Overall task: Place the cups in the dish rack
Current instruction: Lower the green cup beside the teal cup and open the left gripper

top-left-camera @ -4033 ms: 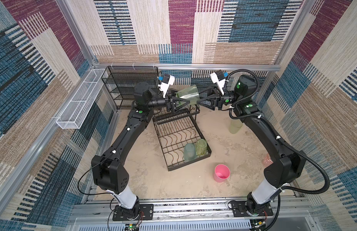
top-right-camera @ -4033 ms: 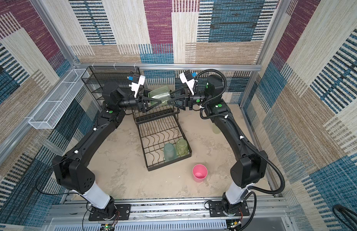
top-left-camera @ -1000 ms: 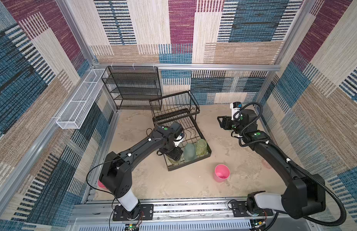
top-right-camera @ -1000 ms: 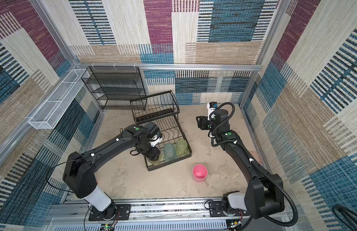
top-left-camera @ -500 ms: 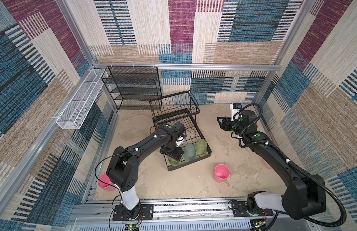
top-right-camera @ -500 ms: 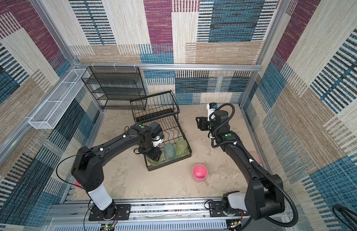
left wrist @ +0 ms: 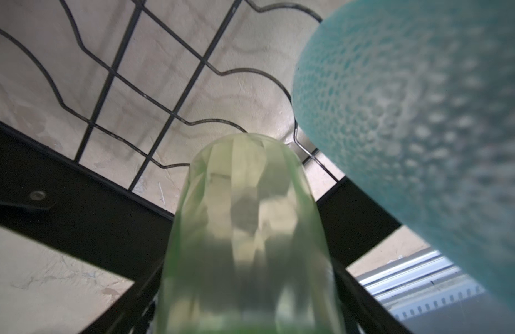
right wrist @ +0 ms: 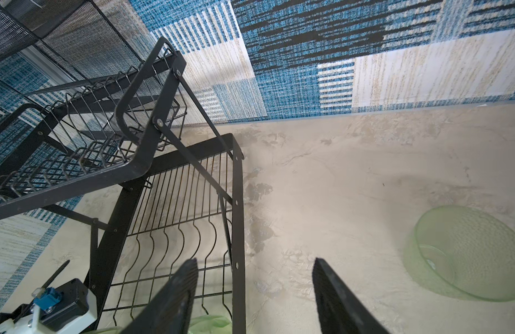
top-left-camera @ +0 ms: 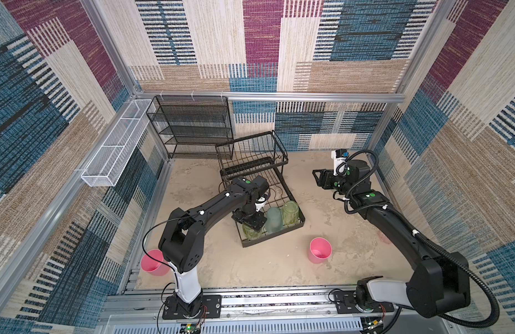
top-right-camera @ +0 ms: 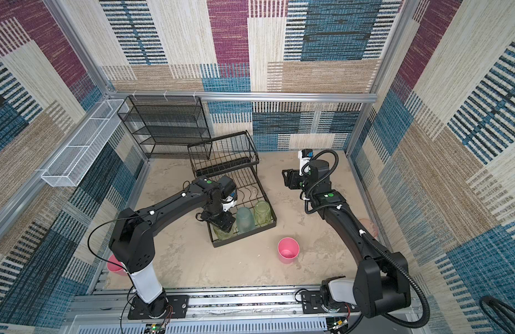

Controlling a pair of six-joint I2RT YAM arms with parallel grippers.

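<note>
Dish rack [top-left-camera: 252,162] stands mid-table, its back end near the black mesh shelf [top-left-camera: 192,124]. Three cups sit in a row along the front edge of its lower tier: green cup [top-left-camera: 250,232] at the left corner, teal cup [top-left-camera: 273,219] just beside it, second green cup [top-left-camera: 290,212] next along. Left claw [top-left-camera: 250,223] points down over the green cup and straddles it. In the left wrist view that cup fills the middle and the fingers are barely in sight, so cannot tell whether the claw grips it or merely brackets it. Right claw [right wrist: 255,261] hangs above bare table [top-left-camera: 250,266] to the right of the rack, fingers well apart, nothing between them. Loose cups on the table: pink cup [top-left-camera: 320,250] in front of the rack, other pink cup [top-left-camera: 153,261] by the left arm's base, faint reddish cup [top-right-camera: 367,227] near the right wall. Third green cup [right wrist: 467,254] shows only in the right wrist view, well apart from the rack.
</note>
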